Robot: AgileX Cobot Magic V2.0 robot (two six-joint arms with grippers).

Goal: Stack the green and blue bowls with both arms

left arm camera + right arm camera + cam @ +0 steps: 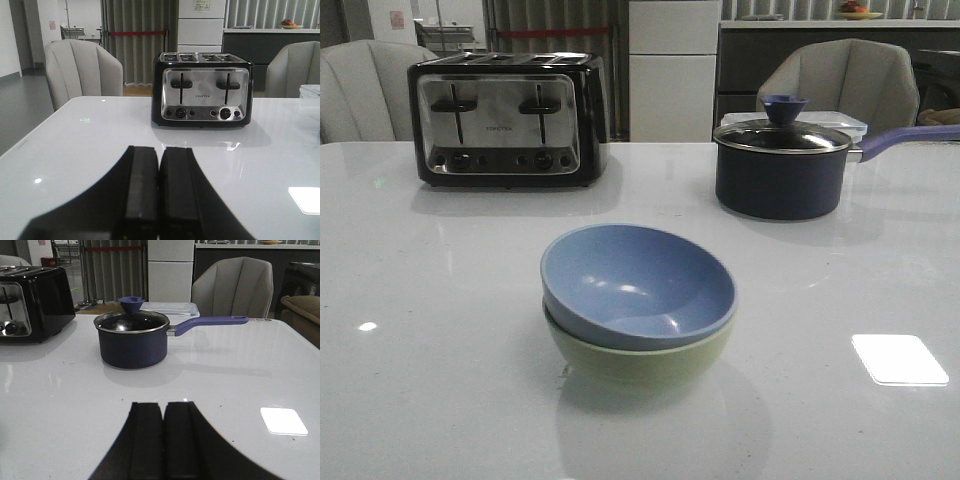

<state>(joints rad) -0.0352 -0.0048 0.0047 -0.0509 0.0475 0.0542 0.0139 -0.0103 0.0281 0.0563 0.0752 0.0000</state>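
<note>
The dusty blue bowl (635,285) sits nested inside the pale green bowl (640,360) at the middle of the white table, tilted slightly toward the right. No arm shows in the front view. My left gripper (159,152) is shut and empty, low over the table and facing the toaster. My right gripper (164,407) is shut and empty, low over the table and facing the saucepan. Neither wrist view shows the bowls.
A black and chrome toaster (507,120) stands at the back left. A dark navy lidded saucepan (782,168) with a long handle stands at the back right, a clear container (840,122) behind it. Grey chairs stand beyond the table.
</note>
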